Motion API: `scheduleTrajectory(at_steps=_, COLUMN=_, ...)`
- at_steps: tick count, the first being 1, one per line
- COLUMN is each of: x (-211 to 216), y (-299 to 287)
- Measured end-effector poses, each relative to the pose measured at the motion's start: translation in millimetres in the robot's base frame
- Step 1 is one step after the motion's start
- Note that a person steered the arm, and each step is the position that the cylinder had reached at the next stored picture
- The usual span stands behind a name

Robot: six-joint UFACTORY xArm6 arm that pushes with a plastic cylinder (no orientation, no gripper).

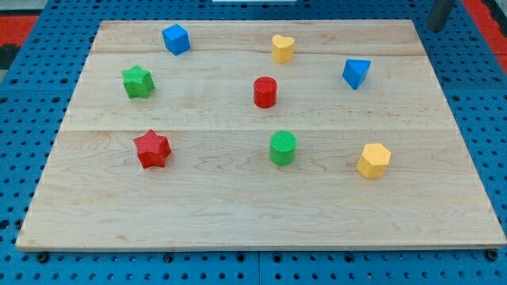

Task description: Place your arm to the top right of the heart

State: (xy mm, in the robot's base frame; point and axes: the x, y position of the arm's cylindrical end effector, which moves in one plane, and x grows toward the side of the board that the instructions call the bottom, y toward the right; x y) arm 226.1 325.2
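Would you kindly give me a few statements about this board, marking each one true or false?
1. My tip is at the view's top right, off the board's corner. True.
2. The yellow heart touches the red cylinder. False: they are apart.
3. The green star lies above the red star in the view. True.
4. The green cylinder is right of the yellow hexagon. False: it is to its left.
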Motion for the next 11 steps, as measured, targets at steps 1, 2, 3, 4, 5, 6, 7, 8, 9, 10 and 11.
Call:
scheduleTrajectory(at_steps=1, x=40, y=-2)
scheduleTrajectory(at_steps=2, x=44, y=-39)
scheduleTrajectory(at_steps=3, x=30, y=-63)
scheduleTrajectory(at_steps=4, x=9, y=-89)
scheduleTrajectory(at_steps=5, x=7, y=-89)
scheduleTrajectory(at_steps=6, x=7, y=-99)
scheduleTrajectory(at_steps=7, x=6, y=-134)
scheduleTrajectory(at_steps=8, x=4, y=-165)
scheduleTrajectory(at_steps=9, x=8, y=-209)
scheduleTrajectory(at_steps=10, x=24, y=-245)
scheduleTrajectory(at_steps=11, x=60, y=-245)
